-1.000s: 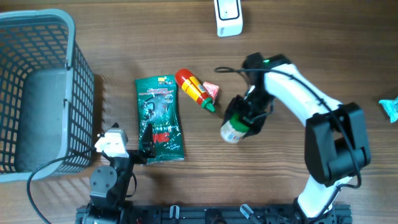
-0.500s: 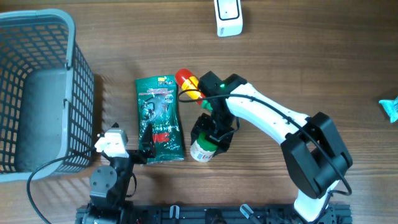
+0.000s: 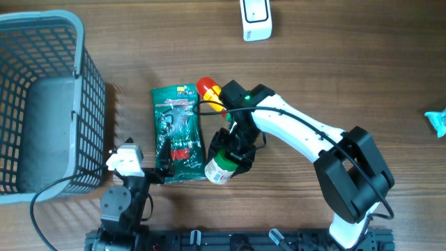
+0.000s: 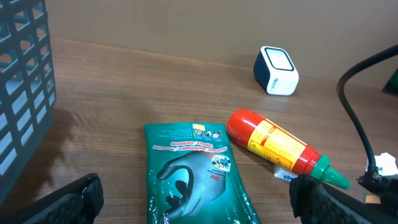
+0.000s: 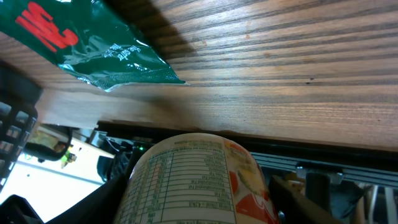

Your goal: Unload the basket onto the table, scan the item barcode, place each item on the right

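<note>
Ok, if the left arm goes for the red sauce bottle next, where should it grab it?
Across the yellow-labelled middle of the red sauce bottle, coming straight down from above. It lies on its side, so the round body probably offers two parallel flanks there; the green nozzle tapers too thin to hold.

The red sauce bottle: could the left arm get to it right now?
Probably yes. The left gripper stands open and the red bottle lies just ahead, beside the green packet, its body uncovered. The right arm, holding a cup, hangs over its green tip, so room is tight.
</note>
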`<state>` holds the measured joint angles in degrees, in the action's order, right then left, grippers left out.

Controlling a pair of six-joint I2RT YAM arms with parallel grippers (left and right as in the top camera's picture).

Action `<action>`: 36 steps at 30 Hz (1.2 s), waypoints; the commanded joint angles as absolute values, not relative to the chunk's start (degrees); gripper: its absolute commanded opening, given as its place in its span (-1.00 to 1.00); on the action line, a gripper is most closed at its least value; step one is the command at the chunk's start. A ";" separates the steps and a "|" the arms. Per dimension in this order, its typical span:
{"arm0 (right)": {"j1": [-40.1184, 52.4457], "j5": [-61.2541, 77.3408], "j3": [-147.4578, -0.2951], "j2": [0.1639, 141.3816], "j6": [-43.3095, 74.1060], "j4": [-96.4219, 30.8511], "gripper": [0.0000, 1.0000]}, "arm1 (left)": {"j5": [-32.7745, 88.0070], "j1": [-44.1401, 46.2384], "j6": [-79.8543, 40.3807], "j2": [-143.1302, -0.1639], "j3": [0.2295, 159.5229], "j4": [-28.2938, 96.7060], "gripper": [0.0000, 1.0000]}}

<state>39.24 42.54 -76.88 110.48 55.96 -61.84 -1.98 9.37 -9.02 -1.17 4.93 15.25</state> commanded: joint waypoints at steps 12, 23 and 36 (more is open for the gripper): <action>38.65 50.30 -78.04 108.16 44.71 -69.84 -0.11 | -1.52 9.15 -7.92 -0.93 4.71 15.18 1.00; 29.58 43.22 -78.06 107.28 31.11 -78.70 -0.21 | -1.50 9.15 -7.90 -0.93 4.71 15.18 1.00; 10.13 16.86 -78.06 91.81 34.57 -51.20 -0.22 | -1.52 9.15 -7.90 -0.93 4.71 15.18 1.00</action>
